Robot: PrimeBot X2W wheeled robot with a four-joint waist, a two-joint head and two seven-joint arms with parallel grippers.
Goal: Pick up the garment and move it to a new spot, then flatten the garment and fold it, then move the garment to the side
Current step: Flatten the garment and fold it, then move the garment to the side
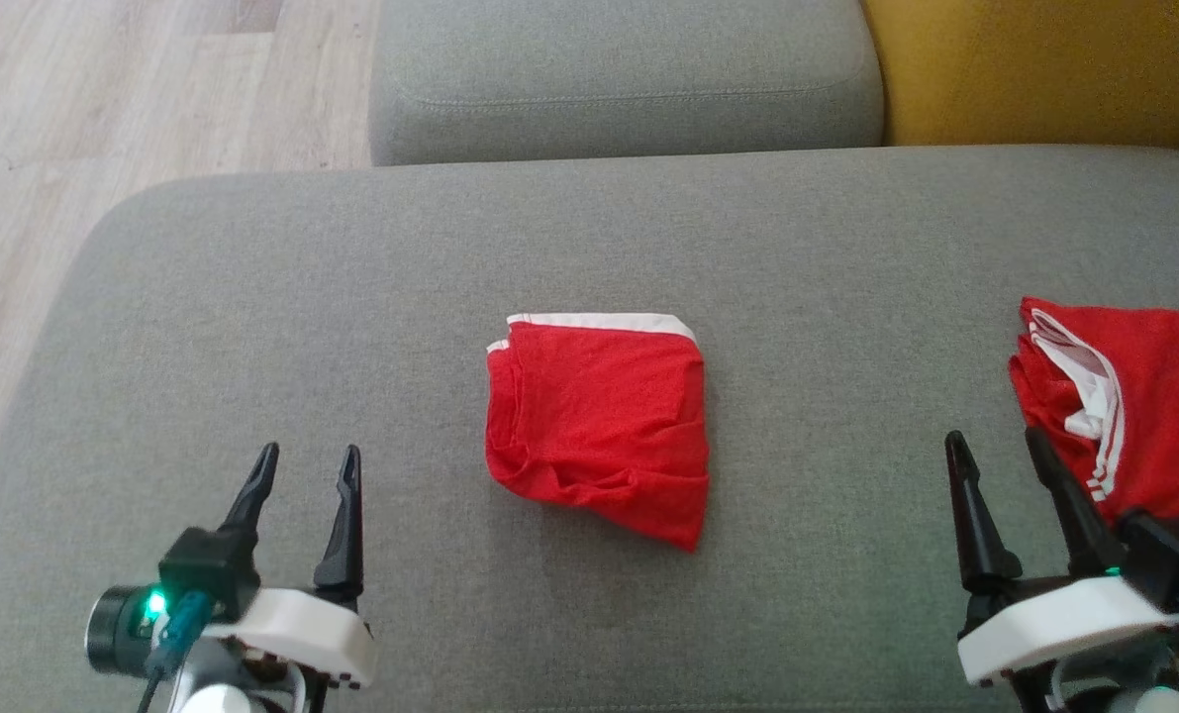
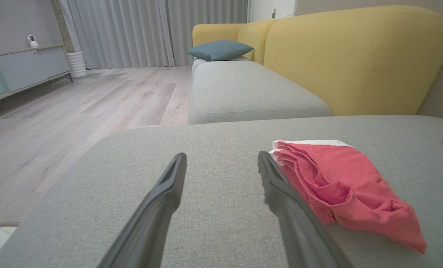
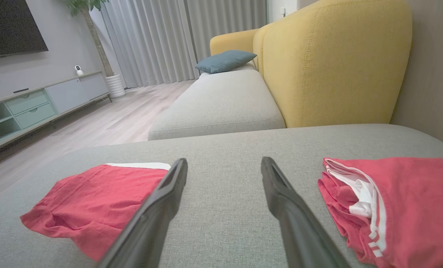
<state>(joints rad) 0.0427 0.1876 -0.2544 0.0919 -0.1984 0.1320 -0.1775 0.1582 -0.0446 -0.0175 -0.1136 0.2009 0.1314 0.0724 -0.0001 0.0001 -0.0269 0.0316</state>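
I note the red garment [image 1: 597, 426] lying at the middle of the grey sofa seat [image 1: 252, 297], seemingly folded though its near hem looks bunched, so only the move aside is left; my left end effector [image 1: 311, 451] and right end effector [image 1: 994, 436] both gape empty, a second red piece [image 1: 1133, 406] just beside the right.

Soft, even daylight fills the room, brightest at the pale curtains [image 2: 150, 33] in the wrist views. There is no glare and no hard shadow. The folded red garment [image 1: 599, 426] casts only a faint, diffuse shadow along its lower edge on the grey cushion [image 1: 252, 327]. The head view is slightly grainy with saturated reds, while the wrist views wash them pinkish. Wide-angle stretch bends the edges, and the dark fingers [image 2: 161, 208] look soft close to the lens.
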